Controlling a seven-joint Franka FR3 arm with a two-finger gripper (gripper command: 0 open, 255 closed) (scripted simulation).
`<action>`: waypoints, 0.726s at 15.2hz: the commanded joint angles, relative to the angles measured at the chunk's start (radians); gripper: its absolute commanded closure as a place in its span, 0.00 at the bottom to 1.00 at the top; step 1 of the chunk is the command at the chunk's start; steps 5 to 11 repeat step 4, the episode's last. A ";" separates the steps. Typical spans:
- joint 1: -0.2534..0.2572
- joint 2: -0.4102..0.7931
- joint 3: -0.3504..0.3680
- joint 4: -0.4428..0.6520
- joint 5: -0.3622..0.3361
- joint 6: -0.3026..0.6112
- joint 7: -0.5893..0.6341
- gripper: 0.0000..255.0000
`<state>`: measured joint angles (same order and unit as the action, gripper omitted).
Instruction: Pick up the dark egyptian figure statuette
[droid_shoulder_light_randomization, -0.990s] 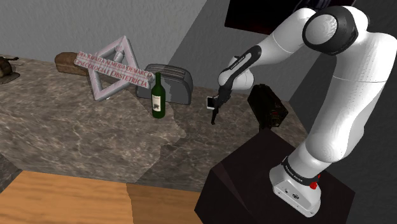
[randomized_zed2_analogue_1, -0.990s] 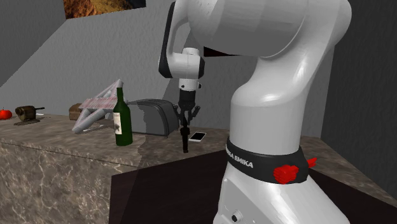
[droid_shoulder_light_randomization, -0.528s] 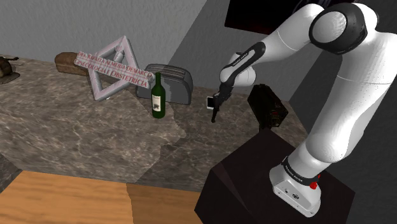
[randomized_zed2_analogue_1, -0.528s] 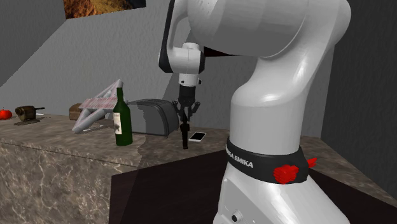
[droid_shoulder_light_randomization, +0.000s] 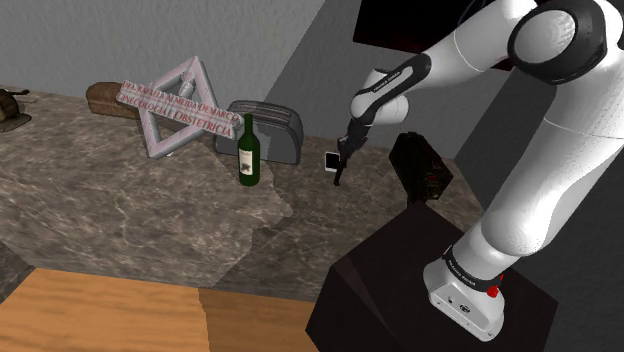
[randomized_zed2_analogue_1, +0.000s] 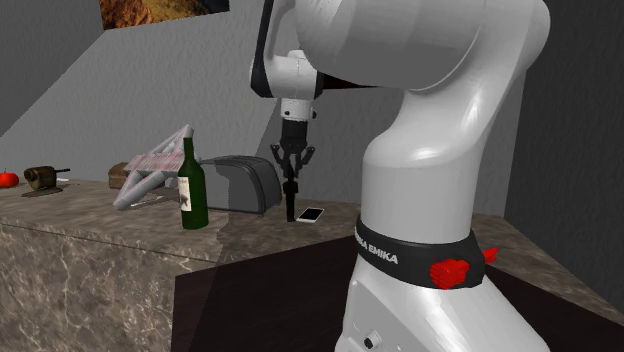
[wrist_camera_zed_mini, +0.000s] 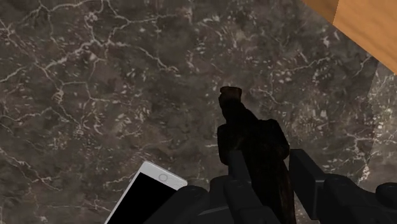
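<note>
Marble-veined dark surface (droid_shoulder_light_randomization: 120, 210), grey walls behind, wood floor (wrist_camera_zed_mini: 369, 25) past its edge.

- White arm (droid_shoulder_light_randomization: 540, 130) reaches from the black stand (droid_shoulder_light_randomization: 390, 290) out over the near corner of the surface.
- Clutter, all well apart from the work: a grey triangular frame with lettering (droid_shoulder_light_randomization: 172, 110), a grey toaster (droid_shoulder_light_randomization: 268, 130), a black box (droid_shoulder_light_randomization: 422, 168) by the stand, and a green bottle (droid_shoulder_light_randomization: 248, 152).
- White-rimmed phone (wrist_camera_zed_mini: 149, 197) lies flat just beside the pincer.
- Dark egyptian figure statuette (wrist_camera_zed_mini: 248, 133): slim, near-black, hanging roughly upright below the hand, its far end pointing down at the marble. The second exterior view shows it (randomized_zed2_analogue_1: 290, 205) as a thin dark rod under the wrist, next to the phone (randomized_zed2_analogue_1: 311, 214).
- Pincer (wrist_camera_zed_mini: 267, 159): pinching the statuette, with a black finger (wrist_camera_zed_mini: 305, 178) pressed to each side of its upper part.

Progress, as judged:
- The grasp looks made.
- In the second exterior view the statuette's lower end seems to sit just clear of the surface, but I cannot tell for sure whether a gap exists.
- Left to do is a plain raise well above the marble, without brushing the phone.
</note>
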<state>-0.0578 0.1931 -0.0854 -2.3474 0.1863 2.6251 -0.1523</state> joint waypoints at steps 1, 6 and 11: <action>0.002 -0.023 -0.004 0.003 -0.011 -0.026 0.010 1.00; 0.003 -0.036 -0.005 0.004 -0.016 -0.040 0.015 1.00; 0.003 -0.036 -0.005 0.004 -0.016 -0.040 0.015 1.00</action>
